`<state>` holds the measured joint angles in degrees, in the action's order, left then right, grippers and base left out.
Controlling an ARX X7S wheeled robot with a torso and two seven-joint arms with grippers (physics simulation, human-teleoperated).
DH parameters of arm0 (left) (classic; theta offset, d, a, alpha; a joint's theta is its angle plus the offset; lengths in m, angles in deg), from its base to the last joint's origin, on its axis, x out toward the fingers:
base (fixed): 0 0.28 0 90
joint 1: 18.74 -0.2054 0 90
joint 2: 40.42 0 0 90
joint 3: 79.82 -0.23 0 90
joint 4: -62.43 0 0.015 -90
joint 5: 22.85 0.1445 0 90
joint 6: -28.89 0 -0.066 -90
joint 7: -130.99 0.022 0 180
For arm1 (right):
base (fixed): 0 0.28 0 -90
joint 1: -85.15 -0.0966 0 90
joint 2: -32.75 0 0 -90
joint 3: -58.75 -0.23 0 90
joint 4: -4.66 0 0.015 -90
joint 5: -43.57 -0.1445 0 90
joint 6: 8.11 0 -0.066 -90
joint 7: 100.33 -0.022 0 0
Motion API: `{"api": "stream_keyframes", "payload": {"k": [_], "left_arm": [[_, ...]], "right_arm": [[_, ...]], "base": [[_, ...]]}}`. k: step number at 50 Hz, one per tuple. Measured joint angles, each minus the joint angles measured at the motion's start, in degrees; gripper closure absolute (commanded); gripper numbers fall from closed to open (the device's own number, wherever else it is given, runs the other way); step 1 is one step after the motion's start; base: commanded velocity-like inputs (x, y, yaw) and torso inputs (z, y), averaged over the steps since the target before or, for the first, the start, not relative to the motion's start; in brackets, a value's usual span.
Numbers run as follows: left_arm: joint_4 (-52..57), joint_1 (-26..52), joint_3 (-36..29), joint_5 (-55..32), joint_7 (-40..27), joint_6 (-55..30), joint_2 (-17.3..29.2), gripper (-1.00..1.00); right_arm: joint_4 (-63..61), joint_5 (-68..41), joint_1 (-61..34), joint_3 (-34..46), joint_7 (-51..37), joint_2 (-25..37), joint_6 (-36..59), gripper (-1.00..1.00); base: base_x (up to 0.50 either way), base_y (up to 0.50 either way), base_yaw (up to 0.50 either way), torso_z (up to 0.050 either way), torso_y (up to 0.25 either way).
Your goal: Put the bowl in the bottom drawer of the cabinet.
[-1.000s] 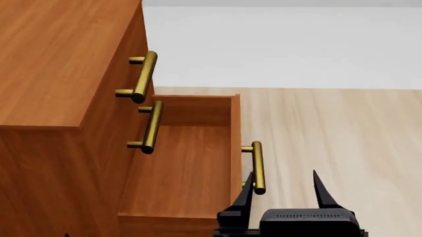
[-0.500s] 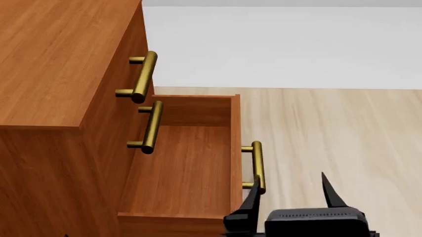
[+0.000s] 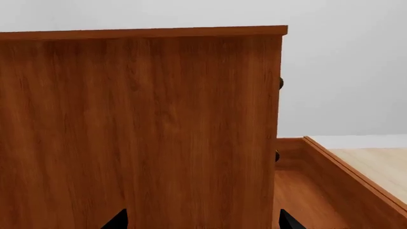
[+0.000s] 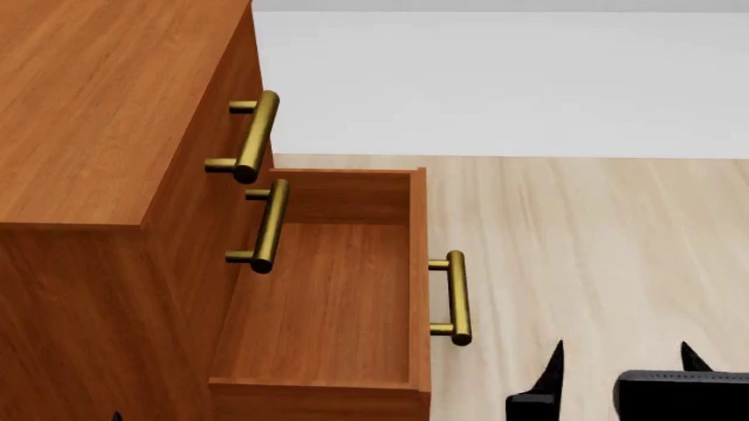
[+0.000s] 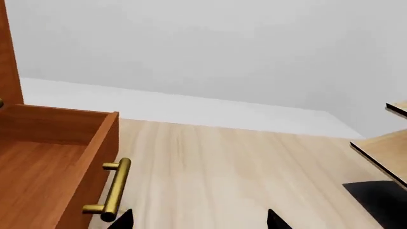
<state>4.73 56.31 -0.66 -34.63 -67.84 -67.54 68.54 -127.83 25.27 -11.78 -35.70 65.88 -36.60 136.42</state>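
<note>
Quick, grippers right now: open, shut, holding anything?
Left gripper: open, holding nothing, facing the cabinet side.
Right gripper: open, empty, beside the bottom drawer handle, not touching it.

The cabinet (image 4: 105,132) is cut off at 9 o'clock and 12 o'clock in the head view, so its far side is unseen. The drawer (image 4: 322,298) runs under the cabinet front, hiding its rear part. The right gripper (image 4: 620,373) is cropped at 6 o'clock; only two fingertips and part of its body show. In the left wrist view only two dark tips of the left gripper (image 3: 200,222) show. A pale rack (image 5: 384,152) is cut off in the right wrist view.
</note>
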Motion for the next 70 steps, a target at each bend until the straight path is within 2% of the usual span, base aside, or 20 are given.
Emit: {"api": "stream_keyframes", "payload": {"k": [11,23,49,70], "left_arm": [[-1.00,0.64,-0.16,-0.59,0.03,-0.01,-0.05,-1.00],[-2.15,1.15,-0.44,-0.84,-0.01,0.23,-0.10,-1.00],[-3.12,1.20,-0.66,-1.31,-0.29,1.01,0.23,-1.00],[-3.71,1.30,-1.09,-1.52,-0.52,1.57,0.36,-1.00]], "right_arm": [[-1.14,-4.76,0.35,-8.70,1.21,2.01,9.62,-1.00],[2.13,-6.77,0.75,-15.41,1.82,3.04,14.80,-1.00],[12.48,-5.95,5.04,-23.61,2.33,3.71,14.42,-1.00],[21.43,-4.20,5.41,-24.85,2.83,4.80,10.94,-1.00]], "base": [[0.00,0.00,0.00,0.000,0.000],[0.00,0.00,0.00,0.000,0.000],[0.00,0.00,0.00,0.000,0.000],[0.00,0.00,0.00,0.000,0.000]]}}
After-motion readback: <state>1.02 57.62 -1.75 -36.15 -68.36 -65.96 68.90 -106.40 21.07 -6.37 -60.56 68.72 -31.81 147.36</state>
